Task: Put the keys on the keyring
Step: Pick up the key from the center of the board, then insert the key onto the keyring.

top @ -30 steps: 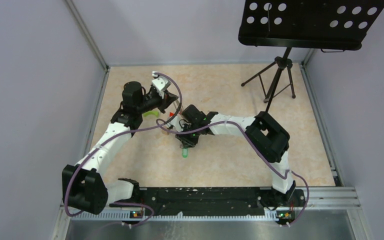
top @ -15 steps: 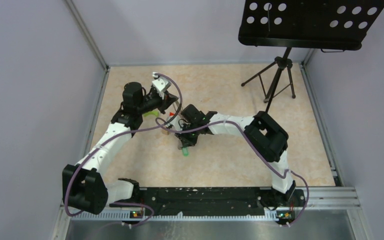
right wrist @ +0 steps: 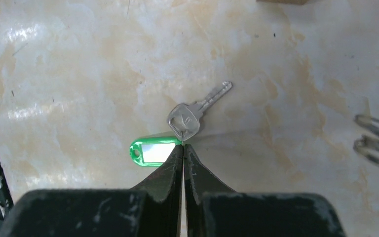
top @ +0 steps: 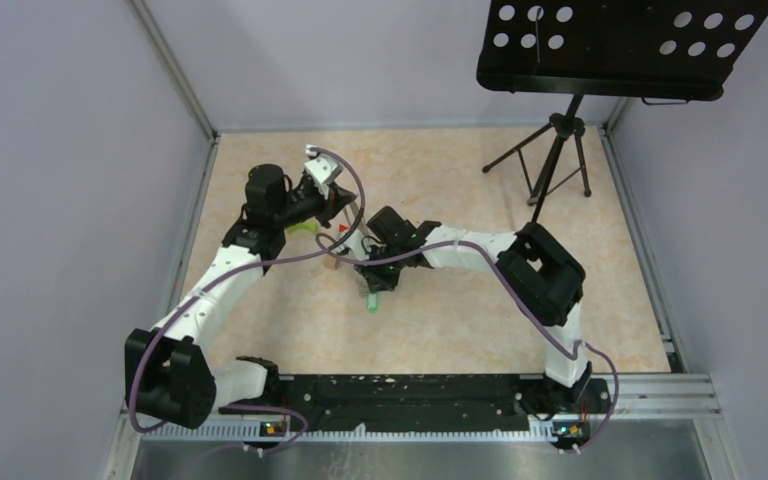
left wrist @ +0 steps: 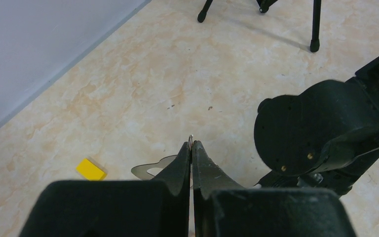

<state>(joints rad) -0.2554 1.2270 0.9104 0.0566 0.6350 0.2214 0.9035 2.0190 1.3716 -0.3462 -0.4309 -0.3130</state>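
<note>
Here, the left gripper (left wrist: 191, 146) is shut tight, and a thin metal wire (left wrist: 191, 138) pokes out between its tips. The right gripper (right wrist: 183, 147) is shut too, its tips touching where the key (right wrist: 186, 118) meets its green tag (right wrist: 150, 151) on the tan table (right wrist: 79, 59). Silver rings (right wrist: 375, 143) are held up to the right, and a black stand (top: 620, 45) is far back

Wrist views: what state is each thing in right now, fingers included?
Left gripper: fingers shut, pinching a thin silver metal sliver at the tips.
Right gripper: fingers shut, tips down where key meets tag; any grip unclear.
Small silver metal key: lying flat.
Bright green plastic tag: lying flat, at the key's head.
Silver wire rings: held up by the left gripper, apart from the key.
</note>
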